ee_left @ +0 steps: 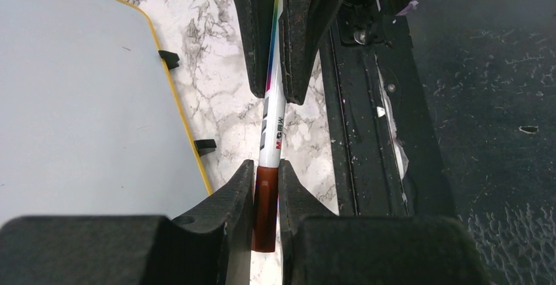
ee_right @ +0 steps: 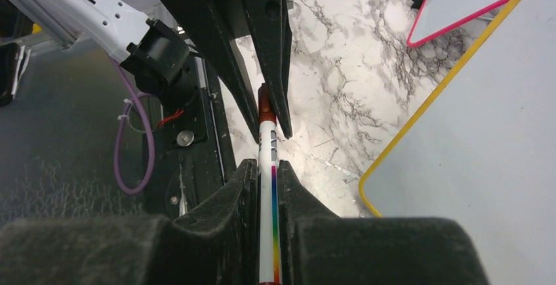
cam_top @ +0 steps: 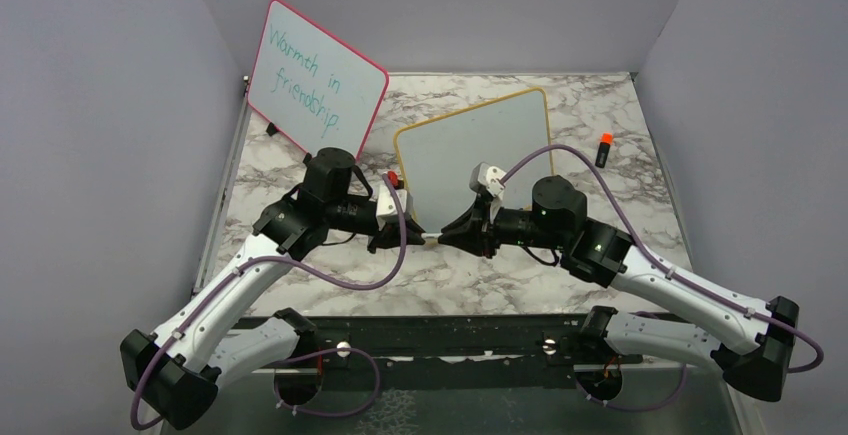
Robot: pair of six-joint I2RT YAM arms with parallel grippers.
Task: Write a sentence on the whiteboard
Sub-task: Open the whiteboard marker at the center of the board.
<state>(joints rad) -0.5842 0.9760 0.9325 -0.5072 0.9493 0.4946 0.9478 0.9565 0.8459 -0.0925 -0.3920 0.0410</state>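
The whiteboard point(cam_top: 480, 150) with its yellow frame lies flat on the marble table, and its face point(ee_left: 79, 101) point(ee_right: 485, 154) shows no sentence. In front of its near edge a white marker point(cam_top: 430, 236) with a rainbow stripe is held level between both grippers. My left gripper point(cam_top: 405, 238) point(ee_left: 266, 170) is shut on the marker's brown cap point(ee_left: 265, 213). My right gripper point(cam_top: 447, 236) point(ee_right: 266, 167) is shut on the white barrel point(ee_right: 266, 147). The two sets of fingertips nearly meet.
A pink-framed board point(cam_top: 315, 80) with teal writing leans at the back left. A black marker with an orange cap point(cam_top: 603, 149) lies right of the whiteboard. A small red part point(cam_top: 393, 177) sits on my left wrist. A black rail point(cam_top: 440, 340) runs along the near edge.
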